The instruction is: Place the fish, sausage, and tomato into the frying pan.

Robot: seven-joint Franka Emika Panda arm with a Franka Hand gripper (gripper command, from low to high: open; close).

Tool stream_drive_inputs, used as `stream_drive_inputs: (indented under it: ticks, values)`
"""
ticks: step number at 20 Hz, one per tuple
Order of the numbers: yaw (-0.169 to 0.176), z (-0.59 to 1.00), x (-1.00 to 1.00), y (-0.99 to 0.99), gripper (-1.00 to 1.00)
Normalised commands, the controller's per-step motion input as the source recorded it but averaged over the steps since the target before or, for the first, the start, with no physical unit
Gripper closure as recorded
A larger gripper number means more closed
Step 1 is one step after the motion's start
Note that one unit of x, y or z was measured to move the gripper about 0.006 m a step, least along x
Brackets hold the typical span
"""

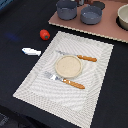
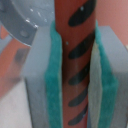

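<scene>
Gripped between the gripper's [image 2: 75, 75] teal pads [image 2: 52, 85], the sausage [image 2: 75, 40] runs lengthwise from twelve to six o'clock.

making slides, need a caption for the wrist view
Claw shut on the sausage, its teal pads pressing both sides, with a grey metal vessel blurred behind.

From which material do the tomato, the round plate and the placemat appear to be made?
The tomato looks like glossy plastic: smooth red-orange skin with a small bright highlight. The round plate looks like matte wood or wood-coloured plastic: beige, with no shine; the picture is too coarse to decide. The placemat looks like woven fabric or straw: fine pale stripes in a ribbed pattern.
</scene>
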Motion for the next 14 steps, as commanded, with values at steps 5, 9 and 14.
stream_drive_inputs:
  ticks: [5, 9, 14]
  values:
    - [0.0, 0.17, 0.76, 0.63, 1.0]
    - [0.0, -0.04, 0.72, 0.56, 1.0]
    - [-0.002, -0.04, 0.7, 0.57, 1.0]
